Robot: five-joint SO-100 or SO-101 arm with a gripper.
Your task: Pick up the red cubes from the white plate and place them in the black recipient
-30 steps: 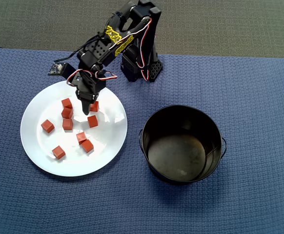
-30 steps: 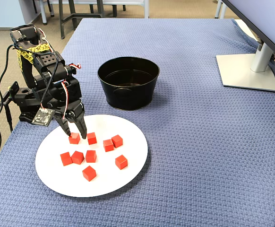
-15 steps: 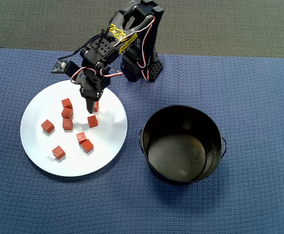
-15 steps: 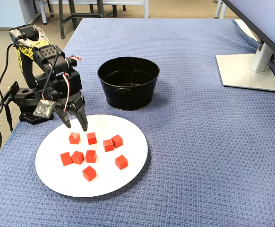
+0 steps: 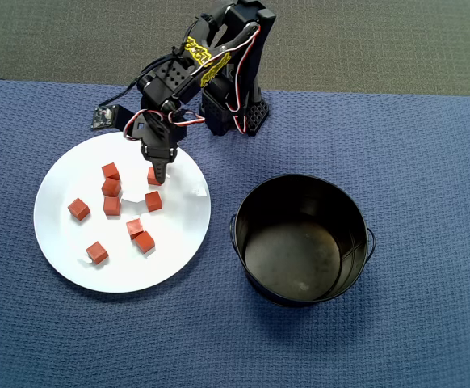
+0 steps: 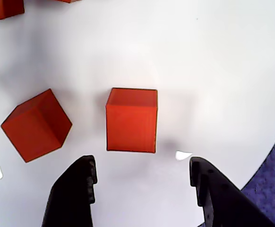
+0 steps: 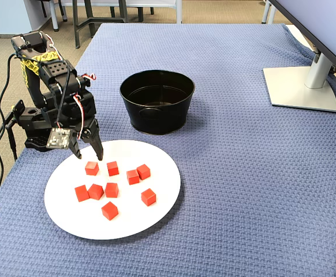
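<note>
Nine red cubes [image 5: 111, 187] on white plate [image 5: 61, 234] — black recipient [image 5: 300, 279] empty

Blue cloth [image 7: 243, 173]: white plate [image 7: 156, 202], black recipient [image 7: 156, 109]

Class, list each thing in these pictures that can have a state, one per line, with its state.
gripper: jaws open, empty, above the plate.
red cubes: nine in view, all loose on the plate.
white plate: flat on the cloth, holding the cubes.
black pot: upright, no cubes inside.
</note>
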